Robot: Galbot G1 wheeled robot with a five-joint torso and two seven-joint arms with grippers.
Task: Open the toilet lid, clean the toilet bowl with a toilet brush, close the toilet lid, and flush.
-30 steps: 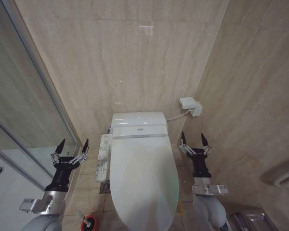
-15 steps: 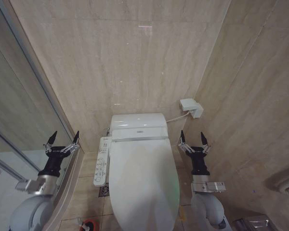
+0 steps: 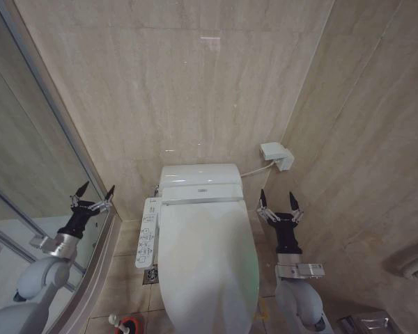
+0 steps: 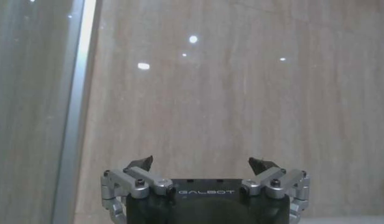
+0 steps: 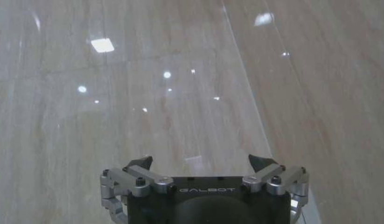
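Hands stayed clear, you saw — left hand (image 3: 93,190) and right hand (image 3: 279,198) both spread, toilet lid (image 3: 205,257) down at lower centre.

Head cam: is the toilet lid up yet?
No, the toilet lid lies flat over the bowl, with both open tools held off to its sides.

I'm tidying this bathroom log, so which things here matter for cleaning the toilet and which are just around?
For the job: toilet lid, shut; toilet brush in its red holder; left claw and right claw, both open.
Just around: button panel, wall socket box, floor drain.
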